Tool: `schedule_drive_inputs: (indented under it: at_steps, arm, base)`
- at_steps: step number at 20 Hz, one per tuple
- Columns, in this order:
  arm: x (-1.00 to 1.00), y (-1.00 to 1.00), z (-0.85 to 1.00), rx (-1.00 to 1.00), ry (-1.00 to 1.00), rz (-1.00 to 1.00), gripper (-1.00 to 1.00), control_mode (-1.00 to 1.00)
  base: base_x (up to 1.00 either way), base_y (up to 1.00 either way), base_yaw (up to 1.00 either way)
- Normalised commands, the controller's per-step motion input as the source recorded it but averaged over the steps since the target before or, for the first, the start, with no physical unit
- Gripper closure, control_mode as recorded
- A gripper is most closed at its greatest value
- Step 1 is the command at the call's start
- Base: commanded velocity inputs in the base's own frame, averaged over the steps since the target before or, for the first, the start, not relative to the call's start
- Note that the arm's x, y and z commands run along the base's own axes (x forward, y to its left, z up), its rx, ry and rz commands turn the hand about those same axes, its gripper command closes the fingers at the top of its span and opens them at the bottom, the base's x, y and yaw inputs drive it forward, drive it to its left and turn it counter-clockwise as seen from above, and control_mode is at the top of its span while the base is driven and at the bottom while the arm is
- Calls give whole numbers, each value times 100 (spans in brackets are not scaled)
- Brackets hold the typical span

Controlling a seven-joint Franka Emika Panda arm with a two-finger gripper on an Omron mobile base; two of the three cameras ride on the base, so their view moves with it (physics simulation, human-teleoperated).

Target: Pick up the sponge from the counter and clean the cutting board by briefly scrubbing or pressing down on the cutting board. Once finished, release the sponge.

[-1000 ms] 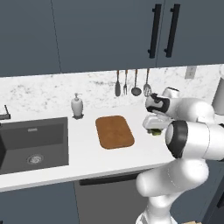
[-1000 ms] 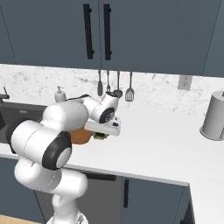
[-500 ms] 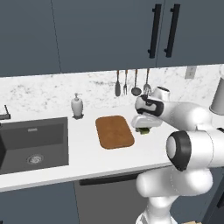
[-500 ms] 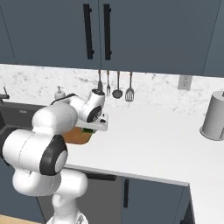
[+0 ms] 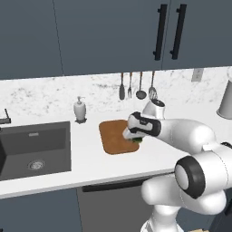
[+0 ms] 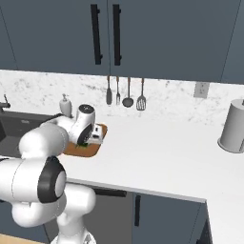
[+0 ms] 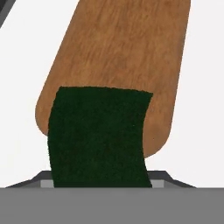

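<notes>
In the left base view the gripper (image 5: 135, 137) holds the sponge (image 5: 136, 140) at the cutting board (image 5: 113, 136)'s 4 o'clock corner, on the white counter (image 5: 86, 152); a soap dispenser (image 5: 80, 109) stands toward 10 o'clock of the board.

In the right base view the gripper (image 6: 90, 141) hangs at the cutting board (image 6: 71, 151)'s 2 o'clock end, a sliver of green sponge (image 6: 81, 145) beneath it.

In the hand view the sponge (image 7: 98, 135), clamped between narrowed fingers, covers the cutting board (image 7: 127, 52)'s 6 o'clock end. To scrub well, the robot should probably carry it toward 12 o'clock, onto the middle of the wood, then press straight down with the face flat
</notes>
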Motion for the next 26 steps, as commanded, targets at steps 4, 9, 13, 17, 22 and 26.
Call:
schedule_drive_inputs:
  at_steps: [4,9,13,17,22,26]
  arm:
    - [0,0,-6,0,-1,0,100,-100]
    - [2,10,-26,0,-10,-5,100,-100]
    - [13,16,-31,0,-12,-10,100,-100]
    - [16,2,-22,0,-7,-7,100,-100]
    - [15,0,-14,0,-1,-4,100,-100]
    - [13,0,-17,0,0,-3,100,-100]
  base:
    - [0,0,0]
    - [0,0,0]
    - [0,0,0]
    - [0,0,0]
    - [0,0,0]
    - [0,0,0]
